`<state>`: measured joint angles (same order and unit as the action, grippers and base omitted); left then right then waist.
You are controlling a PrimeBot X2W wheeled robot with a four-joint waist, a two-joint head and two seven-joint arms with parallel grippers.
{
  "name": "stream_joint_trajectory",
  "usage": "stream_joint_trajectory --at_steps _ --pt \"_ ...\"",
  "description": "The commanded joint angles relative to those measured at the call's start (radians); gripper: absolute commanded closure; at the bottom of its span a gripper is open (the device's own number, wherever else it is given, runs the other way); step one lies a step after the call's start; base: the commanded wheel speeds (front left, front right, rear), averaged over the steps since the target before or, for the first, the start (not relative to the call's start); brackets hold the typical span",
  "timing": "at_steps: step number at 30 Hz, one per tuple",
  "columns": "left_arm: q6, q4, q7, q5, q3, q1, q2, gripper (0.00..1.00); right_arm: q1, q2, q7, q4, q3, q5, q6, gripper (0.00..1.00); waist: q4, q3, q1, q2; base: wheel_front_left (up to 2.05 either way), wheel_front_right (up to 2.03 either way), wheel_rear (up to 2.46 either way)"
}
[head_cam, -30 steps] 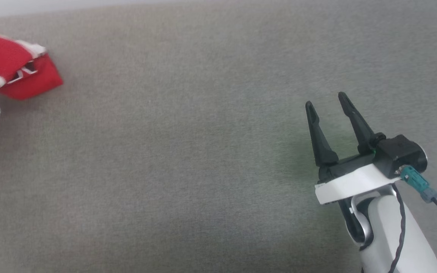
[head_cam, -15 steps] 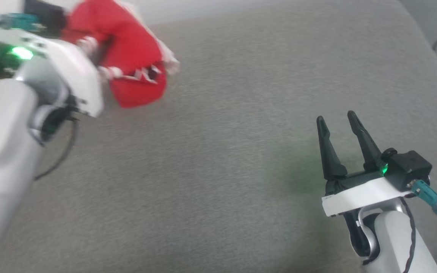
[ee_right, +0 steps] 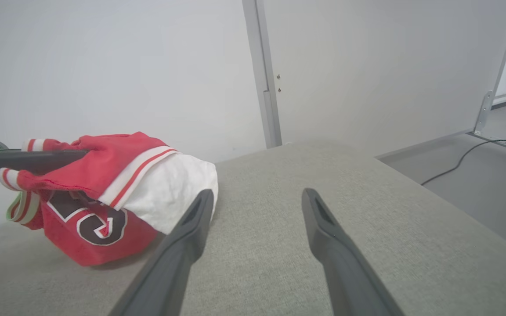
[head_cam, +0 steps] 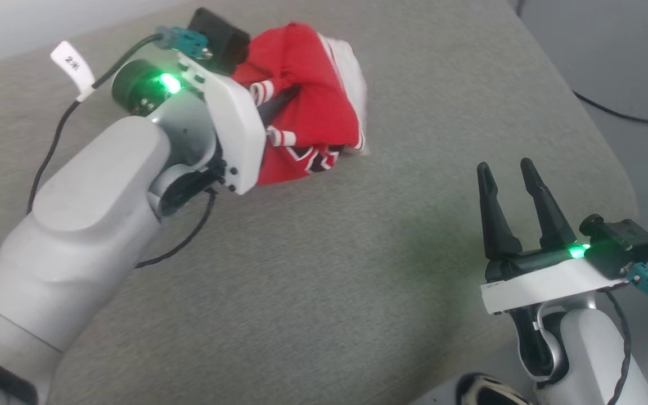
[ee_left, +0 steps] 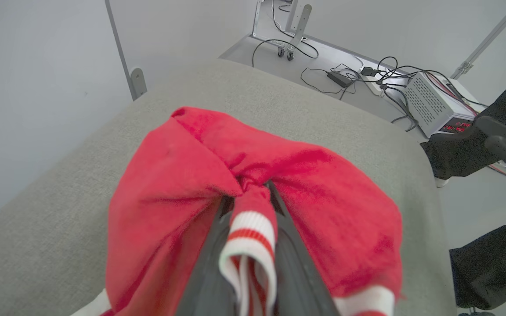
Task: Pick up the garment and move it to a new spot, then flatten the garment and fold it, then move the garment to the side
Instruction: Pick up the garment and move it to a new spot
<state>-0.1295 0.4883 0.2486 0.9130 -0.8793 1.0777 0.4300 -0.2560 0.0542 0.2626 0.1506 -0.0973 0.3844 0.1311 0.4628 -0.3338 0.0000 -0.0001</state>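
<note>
The garment (head_cam: 313,107) is a bunched red shirt with a white sleeve, striped trim and black letters. It hangs from my left gripper (head_cam: 282,101), its lower part touching the grey padded table (head_cam: 324,270). In the left wrist view my left gripper (ee_left: 253,193) is shut on a fold of striped trim of the garment (ee_left: 182,175). My right gripper (head_cam: 504,169) stands open at the lower right, well apart from the shirt. The right wrist view has that gripper (ee_right: 257,193) open and bare, with the garment (ee_right: 103,193) to its left.
The padded table's rounded far-right edge (head_cam: 594,124) drops to a grey floor with cables (head_cam: 622,115). A person in dark clothes (ee_left: 490,184) stands beside the table near a white power unit (ee_left: 433,103). A wall and post (ee_right: 262,74) rise behind the table.
The head camera has swung, so the whole picture has shifted. My left arm and the held garment now sit further into the picture, the garment's lower part resting on the table. The right gripper stays open.
</note>
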Motion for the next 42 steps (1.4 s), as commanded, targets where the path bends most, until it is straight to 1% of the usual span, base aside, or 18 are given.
stream_joint_trajectory --at_steps 1,5,10,14,19,22,25,27,30,32,33,34,35,36,38,39,40,42 --pt "-0.001 0.023 -0.007 0.011 -0.004 0.014 0.018 1.00 -0.009 -0.005 0.003 -0.001 -0.005 0.010 -0.001 0.00 0.048 -0.035 0.0000 0.0001 0.00 0.00 0.00" --pt "-0.001 0.099 0.000 0.001 -0.072 0.015 0.051 1.00 -0.002 -0.005 0.003 -0.004 -0.019 0.037 -0.001 0.00 0.084 -0.045 0.0000 0.0001 0.00 0.00 0.00" --pt "-0.001 0.174 0.027 -0.010 -0.175 0.019 0.078 1.00 0.002 -0.005 0.003 -0.006 -0.021 0.056 -0.001 0.00 0.105 -0.057 0.0000 0.0001 0.00 0.00 0.00" --pt "-0.001 0.218 0.053 0.003 -0.226 0.027 0.072 1.00 -0.006 -0.005 0.003 -0.008 -0.021 0.065 -0.001 0.00 0.113 -0.067 0.0000 0.0001 0.00 0.00 0.00" --pt "0.002 0.298 0.139 -0.028 -0.351 0.040 0.076 1.00 -0.014 -0.005 0.003 -0.020 -0.016 0.086 -0.001 0.00 0.116 -0.095 0.0000 0.0001 0.00 0.00 0.00" --pt "0.004 0.327 0.193 -0.038 -0.395 0.042 0.076 1.00 -0.012 -0.005 0.003 -0.027 -0.014 0.102 -0.001 0.00 0.118 -0.114 0.0000 0.0001 0.00 0.00 0.00" --pt "0.004 0.315 0.287 -0.054 -0.427 0.013 0.088 1.00 -0.008 -0.004 0.003 -0.031 -0.013 0.118 -0.001 0.00 0.120 -0.131 0.0000 0.0001 0.00 0.00 0.00" --pt "0.003 0.296 0.353 -0.097 -0.436 -0.013 0.110 1.00 -0.007 -0.004 0.003 -0.031 -0.013 0.126 -0.001 0.00 0.122 -0.139 0.0000 0.0001 0.00 0.00 0.00" --pt "0.002 0.277 0.383 -0.139 -0.440 -0.035 0.133 1.00 -0.010 -0.004 0.003 -0.032 -0.012 0.139 -0.001 0.00 0.123 -0.148 0.0000 0.0001 0.00 0.00 0.00" --pt "0.002 0.278 0.350 -0.134 -0.442 -0.028 0.144 0.79 -0.012 -0.004 0.003 -0.030 -0.012 0.143 -0.001 0.00 0.123 -0.148 0.0000 0.0001 0.00 0.00 0.00" --pt "0.002 0.283 0.334 -0.127 -0.442 -0.021 0.146 0.60 -0.015 -0.004 0.003 -0.028 -0.015 0.141 -0.001 0.00 0.123 -0.144 0.0000 0.0001 0.00 0.00 0.00" --pt "0.002 0.285 0.315 -0.121 -0.439 -0.015 0.148 0.51 -0.017 -0.004 0.003 -0.024 -0.018 0.136 -0.001 0.00 0.122 -0.138 0.0000 0.0001 0.00 0.00 0.00" --pt "0.004 0.287 0.292 -0.110 -0.436 -0.008 0.151 0.12 -0.020 -0.004 0.003 -0.021 -0.022 0.131 -0.001 0.00 0.122 -0.130 0.0000 0.0001 0.00 0.00 0.00" --pt "0.004 0.289 0.263 -0.099 -0.432 0.000 0.154 0.00 -0.023 -0.004 0.003 -0.016 -0.026 0.125 -0.001 0.00 0.121 -0.120 0.0000 0.0001 0.00 0.00 0.00" --pt "0.004 0.292 0.201 -0.070 -0.425 0.015 0.154 0.00 -0.030 -0.004 0.003 -0.008 -0.037 0.109 -0.001 0.00 0.117 -0.093 0.0000 0.0001 0.00 0.00 0.00" --pt "0.004 0.290 0.164 -0.062 -0.422 0.023 0.139 0.00 -0.028 -0.004 0.003 -0.004 -0.030 0.097 -0.001 0.00 0.104 -0.078 0.0000 0.0001 0.00 0.00 0.00" --pt "0.003 0.280 0.088 -0.031 -0.412 0.039 0.104 0.00 -0.024 -0.004 0.003 0.001 -0.021 0.072 -0.001 0.00 0.072 -0.049 0.0000 0.0001 0.00 0.00 0.00" --pt "0.001 0.266 0.012 0.002 -0.395 0.053 0.073 0.00 -0.019 -0.004 0.003 0.003 -0.009 0.044 -0.001 0.00 0.038 -0.021 0.0000 0.0001 0.00 0.00 0.00"
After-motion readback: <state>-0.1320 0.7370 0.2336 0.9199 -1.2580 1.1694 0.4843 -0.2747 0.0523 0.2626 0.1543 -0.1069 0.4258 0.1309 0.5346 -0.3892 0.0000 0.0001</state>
